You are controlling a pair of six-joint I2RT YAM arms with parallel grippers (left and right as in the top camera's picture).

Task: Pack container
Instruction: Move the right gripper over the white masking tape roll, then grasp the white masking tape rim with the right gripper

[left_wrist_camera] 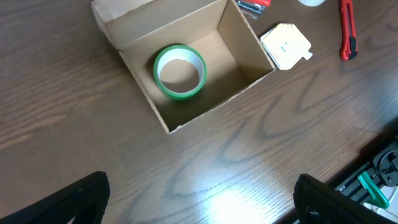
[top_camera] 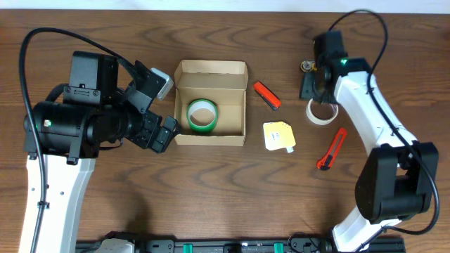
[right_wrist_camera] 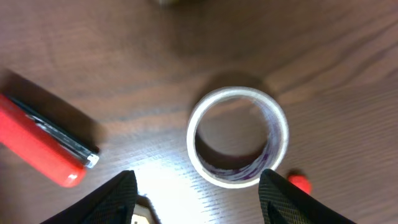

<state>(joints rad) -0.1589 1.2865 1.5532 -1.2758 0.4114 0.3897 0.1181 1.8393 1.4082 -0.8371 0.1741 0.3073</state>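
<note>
Open container point(top_camera: 210, 69) on the wooden tabletop point(top_camera: 105, 204), left of centre, with its walls upright and a green tape roll point(top_camera: 202, 114) lying flat on its floor. The left hand point(left_wrist_camera: 202, 182) hangs just beside the box's left wall with its fingers spread and nothing between them. The right hand point(right_wrist_camera: 198, 177) is well apart from the box, poised low over a whitish tape roll point(right_wrist_camera: 237, 137). Its fingers are also spread, one on each side of the ring, and are not seen to touch it. Judged by its thin cardboard, the container should be light and fairly stiff, but liable to slide or dent under a push. It is best held by pinching one wall near a corner, or steadied from outside while items are dropped in. Between the right hand and the box lie a small red tool point(top_camera: 266, 95) and a pale yellow card pack point(top_camera: 279, 135). A red utility knife point(top_camera: 332, 149) lies nearer the right arm. These loose items sit near any low path to the box, so a carried roll is better lifted over them.
</note>
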